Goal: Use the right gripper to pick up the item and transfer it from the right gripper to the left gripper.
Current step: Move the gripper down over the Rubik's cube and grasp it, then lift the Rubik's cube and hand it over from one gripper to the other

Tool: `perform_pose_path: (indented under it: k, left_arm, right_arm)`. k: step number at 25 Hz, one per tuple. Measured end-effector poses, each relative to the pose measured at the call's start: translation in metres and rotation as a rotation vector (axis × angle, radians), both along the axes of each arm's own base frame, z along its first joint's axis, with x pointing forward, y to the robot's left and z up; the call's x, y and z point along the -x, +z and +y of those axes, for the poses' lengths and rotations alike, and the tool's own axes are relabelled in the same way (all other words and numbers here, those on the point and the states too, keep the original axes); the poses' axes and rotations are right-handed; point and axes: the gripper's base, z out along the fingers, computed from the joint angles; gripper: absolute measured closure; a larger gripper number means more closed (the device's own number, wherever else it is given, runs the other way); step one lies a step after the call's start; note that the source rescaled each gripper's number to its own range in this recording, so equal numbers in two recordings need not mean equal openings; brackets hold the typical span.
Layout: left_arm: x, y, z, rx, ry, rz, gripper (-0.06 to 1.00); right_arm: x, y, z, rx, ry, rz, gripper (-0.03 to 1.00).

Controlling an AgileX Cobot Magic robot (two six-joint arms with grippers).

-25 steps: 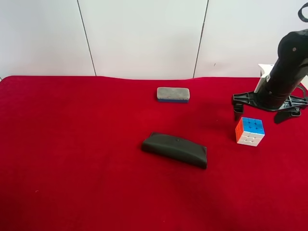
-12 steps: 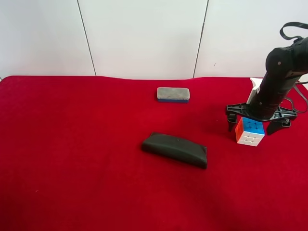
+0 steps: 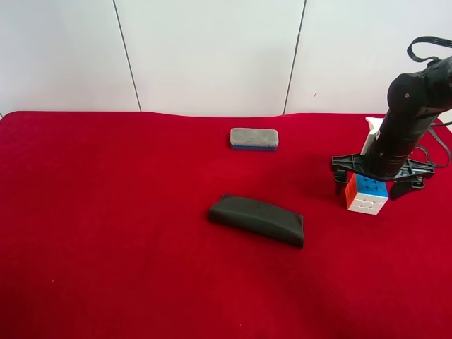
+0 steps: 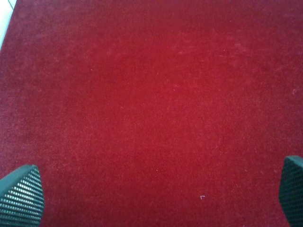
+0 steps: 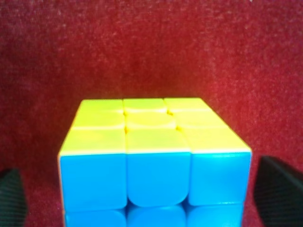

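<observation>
Your right end effector (image 3: 373, 182) is spread wide and lowered around the cube (image 3: 366, 193), one finger on each side of it. In the right wrist view a strip of red shows between each finger and the cube, so nothing is gripped and neither finger touches it. The cube sits flat on the red tabletop (image 3: 106, 212), near the exterior high view's right edge, blue face up, with its orange and white sides facing the camera. The wrist view shows its yellow side as well.

Your left end effector (image 4: 156, 194) is also wide open and holds nothing. Its wrist view shows only bare red cloth between the two fingertips. It does not appear in the exterior high view.

The eraser (image 3: 254, 138) lies near the tabletop's far edge. The case (image 3: 256, 219) lies nearer the middle. Both are well apart from the cube.
</observation>
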Motion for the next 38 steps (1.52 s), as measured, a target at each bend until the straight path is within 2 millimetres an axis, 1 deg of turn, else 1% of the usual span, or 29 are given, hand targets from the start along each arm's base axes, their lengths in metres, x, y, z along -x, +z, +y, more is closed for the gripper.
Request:
perform_pose_path:
  k: [1,2,3,4,5,15,17,21,26,29,32,35,38]
  left_arm:
    - [0.000,0.000,0.000,0.000,0.000,0.000,-0.06]
    - [0.000,0.000,0.000,0.000,0.000,0.000,-0.06]
    - [0.000,0.000,0.000,0.000,0.000,0.000,-0.06]
    - [0.000,0.000,0.000,0.000,0.000,0.000,-0.06]
    - [0.000,0.000,0.000,0.000,0.000,0.000,-0.06]
    - [0.000,0.000,0.000,0.000,0.000,0.000,-0.06]
    - [0.000,0.000,0.000,0.000,0.000,0.000,-0.06]
    - [0.000,0.000,0.000,0.000,0.000,0.000,-0.06]
    - [0.000,0.000,0.000,0.000,0.000,0.000,-0.06]
    - [0.000,0.000,0.000,0.000,0.000,0.000,-0.06]
    - [0.000,0.000,0.000,0.000,0.000,0.000,-0.06]
    - [0.000,0.000,0.000,0.000,0.000,0.000,-0.06]
    - [0.000,0.000,0.000,0.000,0.000,0.000,-0.06]
  right_arm:
    - [0.000,0.000,0.000,0.000,0.000,-0.001,0.35]
    - [0.000,0.000,0.000,0.000,0.000,-0.003,0.56]
    - [0.000,0.000,0.000,0.000,0.000,-0.003,0.74]
    - [-0.001,0.000,0.000,-0.001,0.001,-0.006,0.94]
    - [-0.001,0.000,0.000,-0.002,0.001,-0.010,0.97]
    - [-0.002,0.001,0.000,-0.004,0.000,-0.018,0.97]
    - [-0.001,0.004,0.000,-0.004,-0.001,-0.023,0.97]
    - [0.003,0.026,0.000,-0.005,-0.003,-0.066,0.97]
    - [0.014,0.064,-0.001,0.000,0.039,-0.127,0.97]
    - [0.023,0.086,0.002,-0.031,0.052,-0.169,0.97]
    - [0.032,0.105,0.015,-0.060,0.119,-0.204,0.97]
    - [0.043,0.118,0.038,-0.077,0.227,-0.226,0.97]
    - [0.052,0.125,0.060,-0.078,0.341,-0.233,0.97]
